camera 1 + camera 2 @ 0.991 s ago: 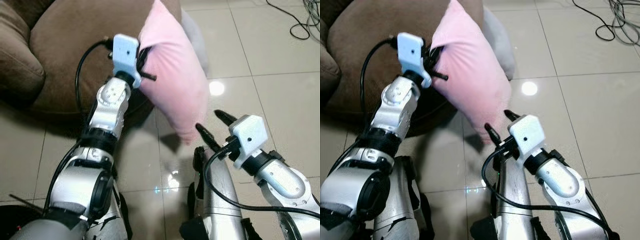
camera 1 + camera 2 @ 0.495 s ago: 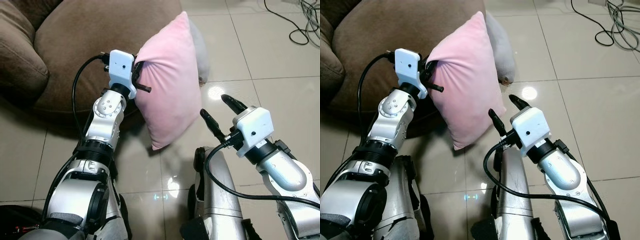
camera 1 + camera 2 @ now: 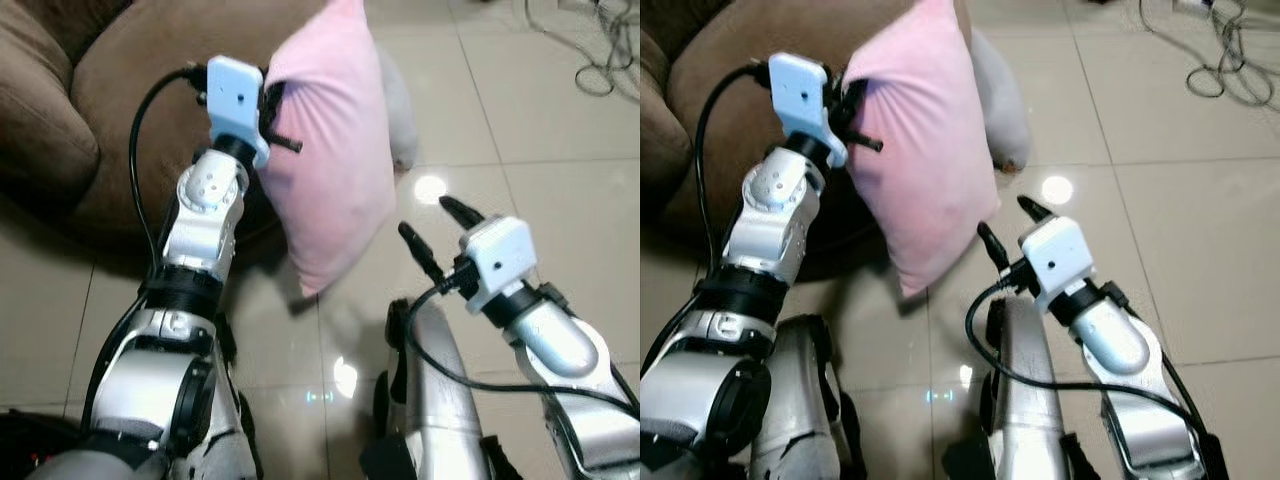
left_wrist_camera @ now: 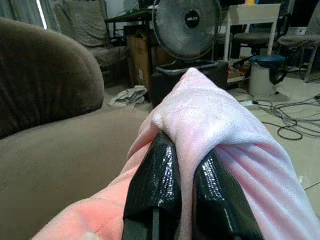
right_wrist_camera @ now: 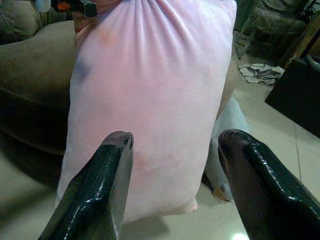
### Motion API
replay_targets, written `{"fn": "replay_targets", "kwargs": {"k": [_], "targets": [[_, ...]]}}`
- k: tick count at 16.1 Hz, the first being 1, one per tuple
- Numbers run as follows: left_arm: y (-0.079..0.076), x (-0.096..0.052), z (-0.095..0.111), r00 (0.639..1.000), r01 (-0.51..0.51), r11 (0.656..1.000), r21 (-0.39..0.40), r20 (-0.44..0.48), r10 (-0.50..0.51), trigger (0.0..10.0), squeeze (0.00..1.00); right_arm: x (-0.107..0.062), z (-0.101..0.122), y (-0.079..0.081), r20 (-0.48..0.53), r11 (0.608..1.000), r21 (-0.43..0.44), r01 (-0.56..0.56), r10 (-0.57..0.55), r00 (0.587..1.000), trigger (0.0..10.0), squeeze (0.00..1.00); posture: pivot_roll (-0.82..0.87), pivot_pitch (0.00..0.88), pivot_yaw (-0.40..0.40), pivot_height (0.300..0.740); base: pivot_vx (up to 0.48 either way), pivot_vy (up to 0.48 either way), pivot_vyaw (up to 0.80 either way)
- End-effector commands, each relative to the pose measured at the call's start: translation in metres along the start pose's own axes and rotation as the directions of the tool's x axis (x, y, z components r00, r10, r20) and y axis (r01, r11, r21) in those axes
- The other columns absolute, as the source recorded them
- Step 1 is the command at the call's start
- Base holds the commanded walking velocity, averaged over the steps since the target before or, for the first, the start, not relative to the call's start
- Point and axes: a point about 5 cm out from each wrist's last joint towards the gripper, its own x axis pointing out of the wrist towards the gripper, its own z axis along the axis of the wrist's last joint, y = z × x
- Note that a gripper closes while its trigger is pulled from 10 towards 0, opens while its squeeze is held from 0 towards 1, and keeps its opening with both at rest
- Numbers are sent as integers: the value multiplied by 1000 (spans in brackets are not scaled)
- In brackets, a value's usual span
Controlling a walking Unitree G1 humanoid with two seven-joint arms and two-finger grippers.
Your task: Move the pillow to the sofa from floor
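**Pillow held up at sofa edge**

One brown sofa (image 3: 120,110), rounded edge facing the robot, seat bare. One pink pillow (image 3: 335,150) hangs off the floor, beside that edge, lower corner over tiles. Open tiled floor (image 3: 560,200) to the right; cables (image 3: 600,60) far right. Left tool (image 4: 182,175) clenched on the pillow's upper edge. Right tool (image 5: 175,170) spread wide, just short of the pillow, not touching.

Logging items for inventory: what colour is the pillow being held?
Pink; the pillow shows best in the right wrist view.
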Motion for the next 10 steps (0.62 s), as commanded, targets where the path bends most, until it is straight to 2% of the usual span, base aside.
{"fn": "replay_targets", "kwargs": {"k": [1,10], "targets": [[0,2,9,999,2,1000,16,43,-3,0,0,0,1,2,7,1000,-8,-3,3,1000,10000,0,-115,208,-16,520,0,0,0],[-9,-3,2,999,47,998,32,25,-47,0,0,2,-1,0,2,1000,1,-9,9,1000,10000,0,-110,209,-22,574,0,0,0]]}}
